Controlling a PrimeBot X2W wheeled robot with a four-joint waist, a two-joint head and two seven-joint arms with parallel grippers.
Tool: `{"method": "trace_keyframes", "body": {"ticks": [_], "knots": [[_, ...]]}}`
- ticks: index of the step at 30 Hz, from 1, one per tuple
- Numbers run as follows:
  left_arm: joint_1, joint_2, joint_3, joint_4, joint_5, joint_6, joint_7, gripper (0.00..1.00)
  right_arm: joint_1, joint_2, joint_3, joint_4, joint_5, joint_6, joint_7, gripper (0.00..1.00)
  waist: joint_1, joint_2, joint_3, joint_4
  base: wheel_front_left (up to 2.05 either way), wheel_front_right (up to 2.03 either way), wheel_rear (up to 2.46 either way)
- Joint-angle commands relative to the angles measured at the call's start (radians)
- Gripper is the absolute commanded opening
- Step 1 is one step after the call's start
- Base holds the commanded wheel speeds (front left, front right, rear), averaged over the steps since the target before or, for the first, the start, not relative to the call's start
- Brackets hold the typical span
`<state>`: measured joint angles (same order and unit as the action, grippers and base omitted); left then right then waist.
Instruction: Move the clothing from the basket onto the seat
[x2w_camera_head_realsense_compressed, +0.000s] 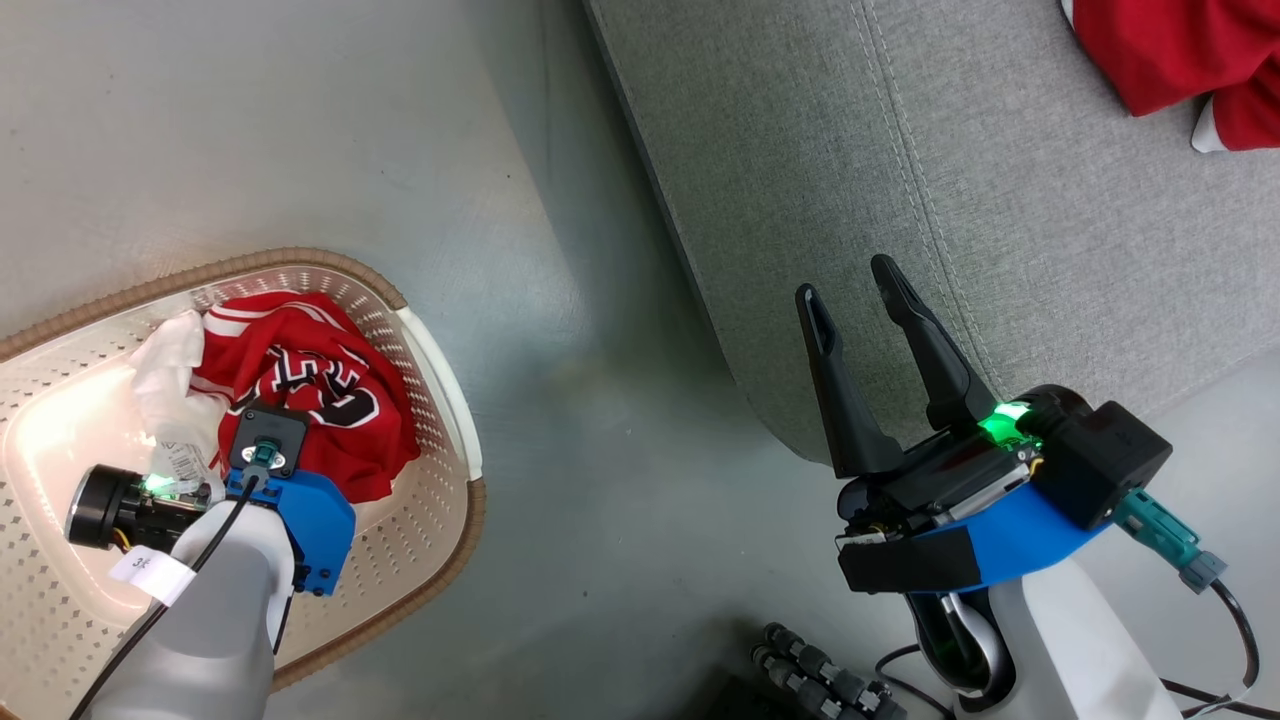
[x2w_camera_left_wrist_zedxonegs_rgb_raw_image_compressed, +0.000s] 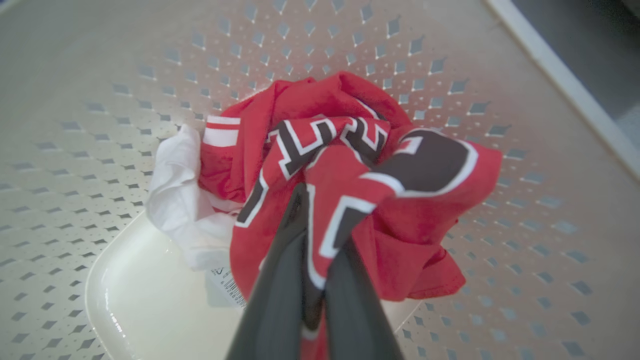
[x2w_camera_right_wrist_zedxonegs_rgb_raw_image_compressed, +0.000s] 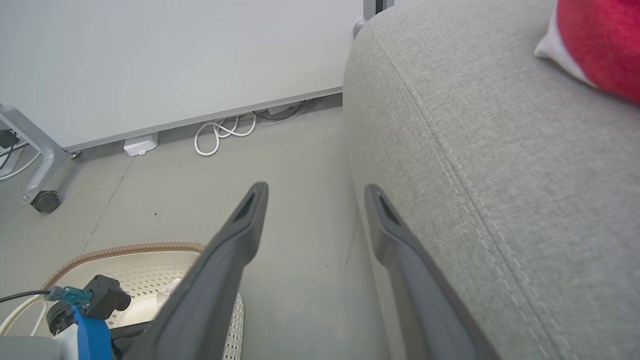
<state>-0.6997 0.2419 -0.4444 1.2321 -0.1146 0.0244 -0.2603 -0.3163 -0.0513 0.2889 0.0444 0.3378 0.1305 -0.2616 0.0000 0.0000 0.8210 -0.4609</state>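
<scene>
The red jersey (x2w_camera_left_wrist_zedxonegs_rgb_raw_image_compressed: 350, 165) lay bunched in the perforated laundry basket (x2w_camera_head_realsense_compressed: 470, 540), a fold clamped between the closed fingers of the left gripper (x2w_camera_left_wrist_zedxonegs_rgb_raw_image_compressed: 320, 235); the basket stood on grey floor (x2w_camera_head_realsense_compressed: 600, 450) beside the light-grey sofa (x2w_camera_head_realsense_compressed: 900, 150) (plain red garment (x2w_camera_head_realsense_compressed: 1170, 50) atop it); the right gripper (x2w_camera_head_realsense_compressed: 850, 280) gaped wide, empty.

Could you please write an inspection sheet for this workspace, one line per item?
Surface: grey floor, basket standing on it beside the sofa.
Job's things: red jersey crumpled in the basket; plain red garment lying on the sofa.
Clutter: white fabric with a barcode label beside the jersey.
Grippers: left gripper shut on the jersey; right gripper open, holding nothing, over the sofa's edge.
Cables: white cable looped by the wall; black cables at both wrists.
Surroundings: pale wall panel, a castor wheel on a metal frame.
</scene>
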Motion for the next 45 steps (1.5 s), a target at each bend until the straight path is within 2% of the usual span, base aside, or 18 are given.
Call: {"method": "trace_keyframes", "body": {"ticks": [1,17,24,32,45], "knots": [[-0.017,0.0,-0.004,0.002,-0.006,-0.003,-0.005,0.0,-0.005,0.002,-0.002,0.001,-0.003,0.001,-0.005,1.0,0.0,0.0,-0.001,0.001,0.0,0.0,0.0],[-0.025,-0.02,-0.024,0.019,-0.027,-0.015,-0.005,0.0,-0.006,0.002,-0.005,0.004,-0.013,0.001,-0.005,1.0,0.0,0.0,-0.015,0.016,0.0,0.0,0.0],[-0.009,-0.043,-0.031,0.019,-0.044,-0.024,-0.005,0.0,-0.006,0.002,-0.013,0.011,-0.026,0.001,-0.005,1.0,0.0,0.0,-0.057,0.04,0.0,0.0,0.0],[0.028,-0.084,-0.041,-0.005,-0.058,-0.041,-0.006,0.0,0.002,0.002,-0.028,0.032,-0.058,0.001,-0.005,1.0,0.0,0.0,-0.156,0.1,0.0,0.0,0.0],[0.18,-0.158,-0.056,-0.101,-0.09,-0.074,-0.006,0.0,0.055,0.001,-0.06,0.083,-0.127,0.001,0.009,1.0,0.0,0.0,-0.4,0.24,0.0,0.0,0.0]]}}
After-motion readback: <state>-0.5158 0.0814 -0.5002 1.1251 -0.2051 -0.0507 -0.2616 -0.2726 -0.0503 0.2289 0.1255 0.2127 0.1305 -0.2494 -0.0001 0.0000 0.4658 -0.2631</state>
